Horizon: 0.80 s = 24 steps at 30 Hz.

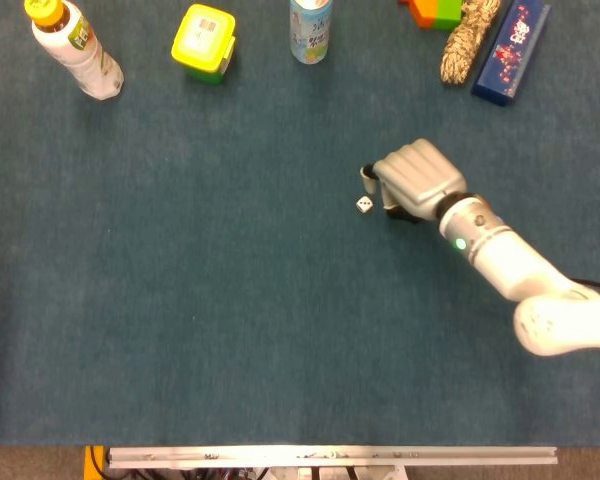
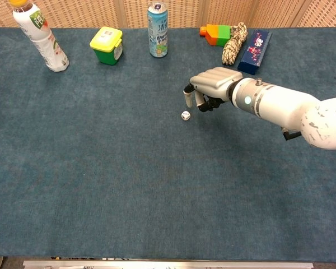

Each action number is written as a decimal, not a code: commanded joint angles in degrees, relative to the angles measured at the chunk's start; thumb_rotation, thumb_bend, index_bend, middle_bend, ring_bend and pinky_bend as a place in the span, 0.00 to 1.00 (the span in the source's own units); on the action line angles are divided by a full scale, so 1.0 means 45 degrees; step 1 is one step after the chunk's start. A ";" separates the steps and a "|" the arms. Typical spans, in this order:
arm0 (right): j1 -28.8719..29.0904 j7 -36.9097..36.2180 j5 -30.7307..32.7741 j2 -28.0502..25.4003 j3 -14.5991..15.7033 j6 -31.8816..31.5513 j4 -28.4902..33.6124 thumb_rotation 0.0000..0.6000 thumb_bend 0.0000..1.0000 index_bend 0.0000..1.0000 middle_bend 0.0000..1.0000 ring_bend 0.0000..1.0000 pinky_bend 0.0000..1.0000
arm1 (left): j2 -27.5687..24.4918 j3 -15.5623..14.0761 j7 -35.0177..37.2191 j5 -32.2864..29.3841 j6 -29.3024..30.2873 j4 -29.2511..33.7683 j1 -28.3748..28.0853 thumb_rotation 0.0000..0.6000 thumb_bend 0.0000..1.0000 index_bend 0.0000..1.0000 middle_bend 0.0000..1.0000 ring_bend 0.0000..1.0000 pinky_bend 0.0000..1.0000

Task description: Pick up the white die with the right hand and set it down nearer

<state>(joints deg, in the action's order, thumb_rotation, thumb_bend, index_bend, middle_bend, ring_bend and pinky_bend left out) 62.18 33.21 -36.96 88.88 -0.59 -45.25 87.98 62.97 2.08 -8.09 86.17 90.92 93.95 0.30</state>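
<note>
The white die (image 1: 364, 204) (image 2: 185, 115) lies on the blue cloth, free of any hand. My right hand (image 1: 415, 178) (image 2: 213, 87) hovers just right of and behind it, a small gap between its fingertips and the die. Its fingers are curled downward and hold nothing. The left hand shows in neither view.
Along the far edge stand a white bottle (image 1: 77, 48), a yellow-lidded green tub (image 1: 204, 42), a drinks can (image 1: 310, 30), an orange and green block (image 1: 433, 11), a rope bundle (image 1: 467, 38) and a dark blue box (image 1: 510, 50). The table's front rail (image 1: 330, 456) runs along the bottom.
</note>
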 commanded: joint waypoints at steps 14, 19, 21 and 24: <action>0.0409 0.0331 0.0558 0.0810 0.0110 0.0514 -0.0911 0.82 0.97 0.41 1.00 1.00 1.00 | -0.0015 -0.0002 -0.0008 -0.0037 -0.0001 -0.0034 0.0034 1.00 0.20 0.20 0.23 0.26 0.10; 0.0167 0.0323 0.0214 0.0392 0.0399 0.0230 -0.0284 0.82 0.97 0.41 1.00 1.00 1.00 | -0.0004 0.0000 0.0009 -0.0067 -0.0009 -0.0087 0.0046 1.00 0.20 0.20 0.23 0.26 0.10; 0.0035 0.0265 0.0052 0.0174 0.0494 0.0103 0.0008 0.82 0.97 0.41 1.00 1.00 1.00 | 0.0000 0.0001 -0.0004 -0.0058 -0.0034 -0.0086 0.0029 1.00 0.20 0.20 0.23 0.26 0.10; -0.0190 0.0094 -0.0232 -0.0184 0.0611 -0.0038 0.0457 0.82 0.97 0.41 1.00 1.00 1.00 | 0.0018 0.0001 -0.0029 -0.0029 -0.0065 -0.0071 -0.0001 1.00 0.20 0.20 0.23 0.26 0.10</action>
<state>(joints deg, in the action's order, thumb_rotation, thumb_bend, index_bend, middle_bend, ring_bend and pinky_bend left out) 61.91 34.05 -37.31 88.81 1.75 -44.97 89.21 63.04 2.08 -8.24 86.04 90.61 93.63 0.29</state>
